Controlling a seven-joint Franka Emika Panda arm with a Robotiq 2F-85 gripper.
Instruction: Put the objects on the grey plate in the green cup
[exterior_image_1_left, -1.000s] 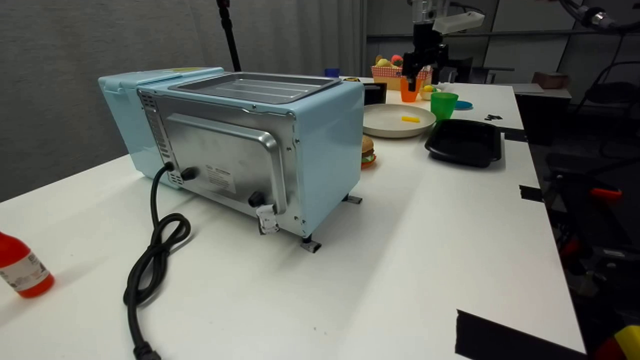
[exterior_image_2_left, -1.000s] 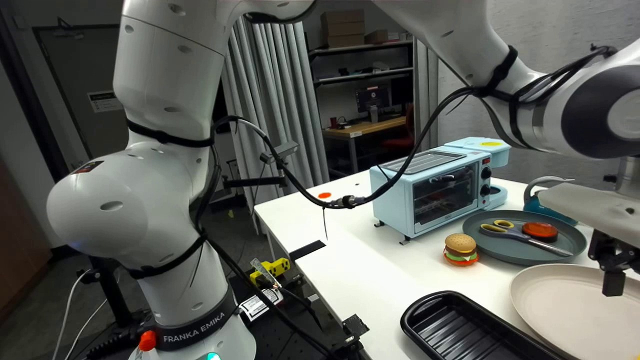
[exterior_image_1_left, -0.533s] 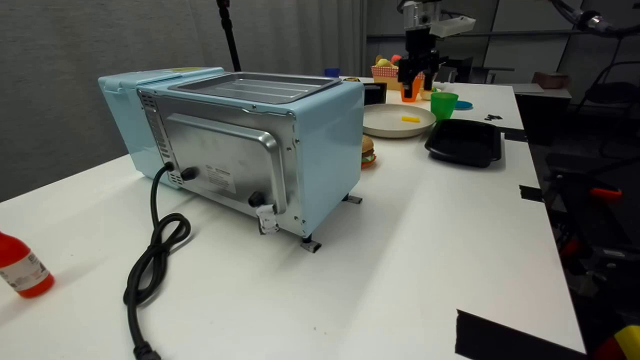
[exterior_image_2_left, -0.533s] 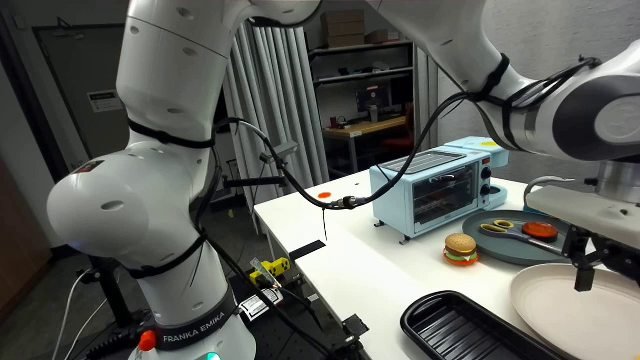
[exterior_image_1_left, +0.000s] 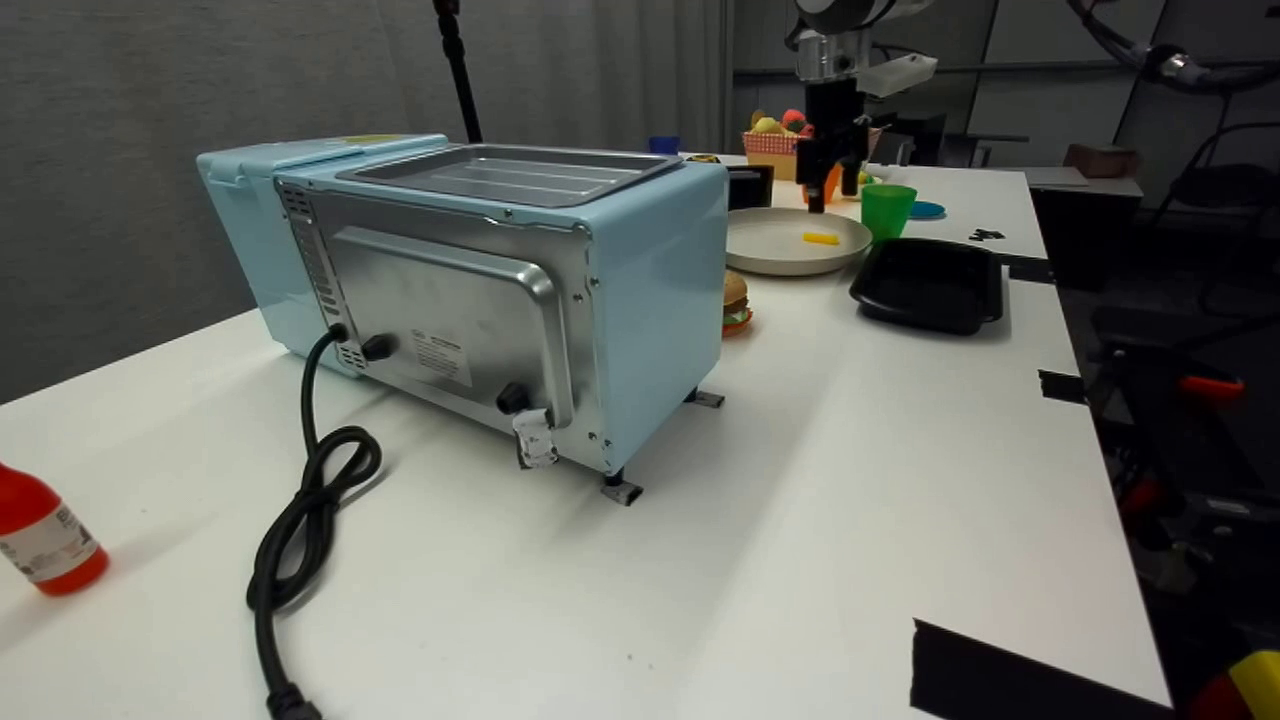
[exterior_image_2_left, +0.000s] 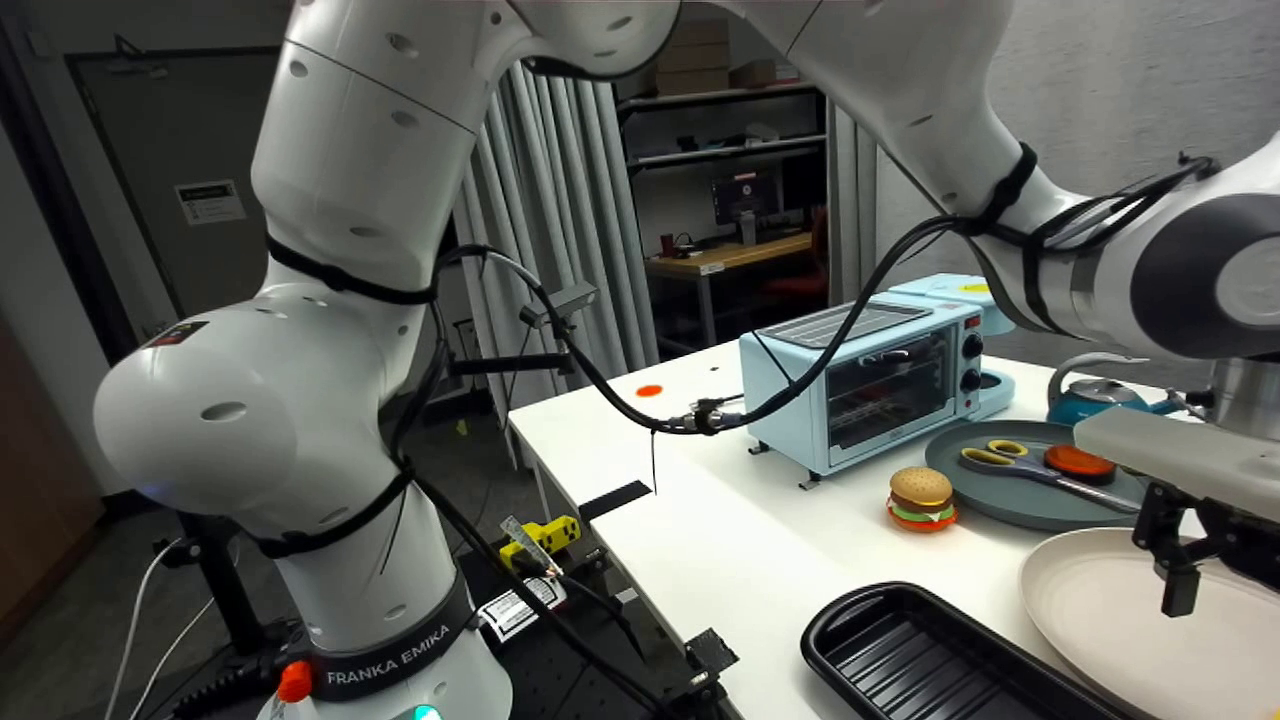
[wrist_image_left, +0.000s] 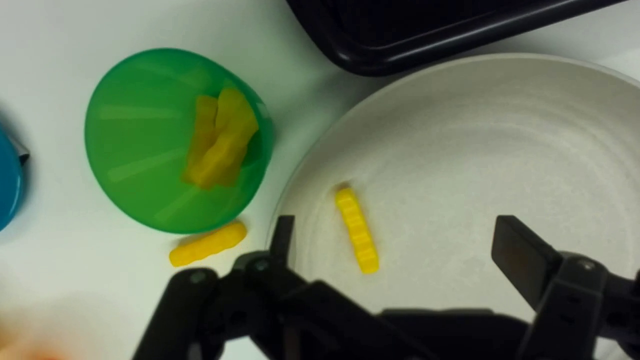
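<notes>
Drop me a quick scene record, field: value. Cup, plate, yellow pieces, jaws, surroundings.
target: green cup, upright, beside the plate
in_cup: yellow pieces, at least two, exact count unclear
source: grey plate
on_plate: one yellow stick visible, not yet in the cup
off_plate: second yellow stick on the table, close beside the cup
jaws: open, over the plate, holding nothing
nearby: black pan, toy burger

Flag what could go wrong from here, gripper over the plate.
On the grey plate, the yellow stick appears off-centre under the open gripper in the wrist view, so closing could shove it. Descending might bump the green cup alongside. The stray stick on the table could be forgotten.
</notes>
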